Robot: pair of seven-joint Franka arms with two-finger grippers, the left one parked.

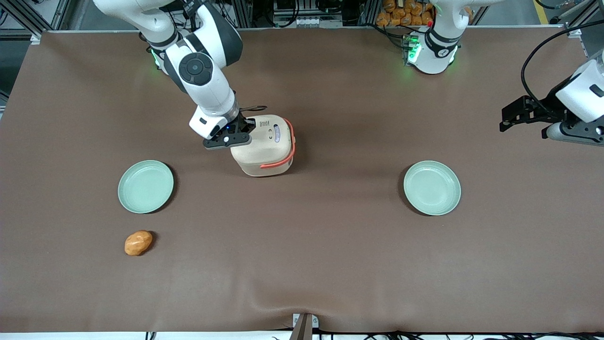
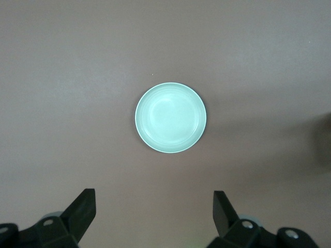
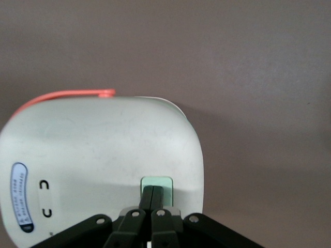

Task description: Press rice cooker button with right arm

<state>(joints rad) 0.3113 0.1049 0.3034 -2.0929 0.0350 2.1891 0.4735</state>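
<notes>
Rice cooker point(image 1: 266, 145) upright mid-counter point(image 1: 302, 264), farther from front camera than two green plates point(image 1: 146, 186) point(image 1: 432, 187); orange-red handle band point(image 1: 283, 158) folded low against body, leaving lid free.

Right arm point(image 1: 200, 71) angled down over lid; hand point(image 3: 153, 200) with fingers point(image 3: 147, 197) pressed together, nothing held, forming single narrow tip suited to small target.

Tip planted on pale green button point(image 3: 157, 182) at lid edge, apparently touching. Likely mid-press.

Orange lump point(image 1: 138, 242) nearest camera, well apart, irrelevant.
</notes>
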